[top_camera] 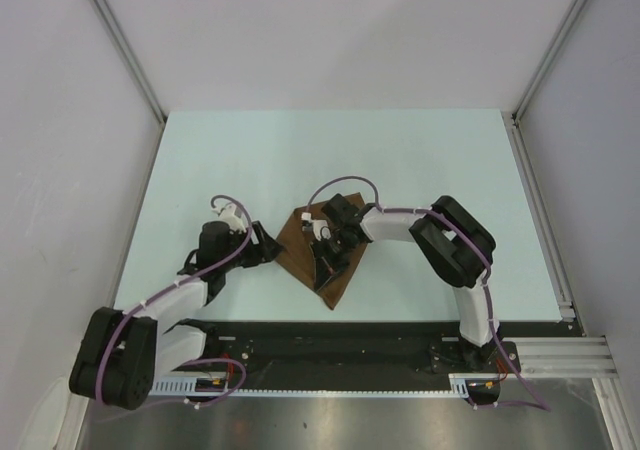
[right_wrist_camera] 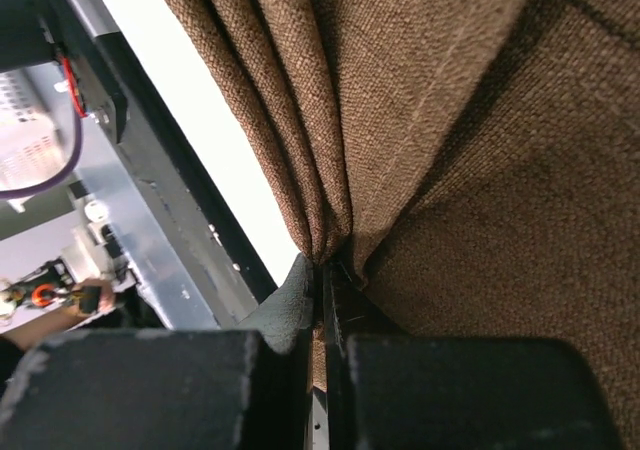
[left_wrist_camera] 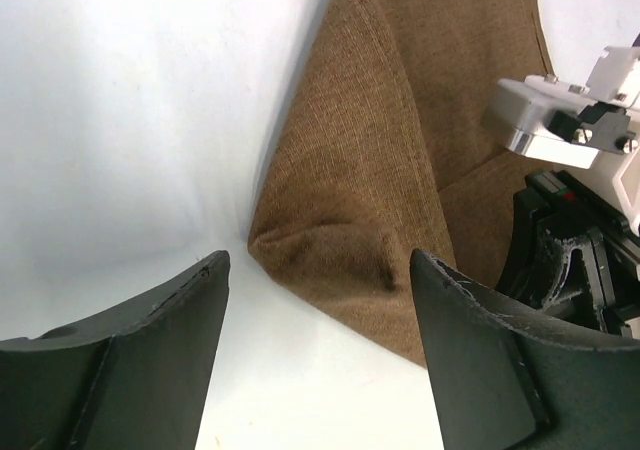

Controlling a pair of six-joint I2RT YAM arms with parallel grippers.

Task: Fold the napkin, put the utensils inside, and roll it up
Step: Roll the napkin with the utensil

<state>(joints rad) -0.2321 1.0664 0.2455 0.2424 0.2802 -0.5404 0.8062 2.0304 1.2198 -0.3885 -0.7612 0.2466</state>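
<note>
1. Plain brown, fine woven grain: napkin (top_camera: 335,288).
2. Uniform pale mint: table (top_camera: 300,160).
3. Matte black: fingers of left gripper (left_wrist_camera: 315,270) and right gripper (right_wrist_camera: 322,300).
4. Purple: cables (top_camera: 345,179) along both arms.
5. White: bracket (left_wrist_camera: 545,120) on right wrist.
6. Pale grey: walls (top_camera: 350,30).

Top view: right gripper (top_camera: 328,262) sits on the napkin (top_camera: 337,290) and covers the cloth's middle; its tips show near the cloth's lower left edge. Right wrist view: pinched fold vanishes between the closed jaws, depth of bite can't tell; cloth runs off top and right edges beyond the jaws. Left wrist view: left gripper (left_wrist_camera: 318,270) fingers cut by bottom edge; cloth behind the right-hand jaw hidden.
</note>
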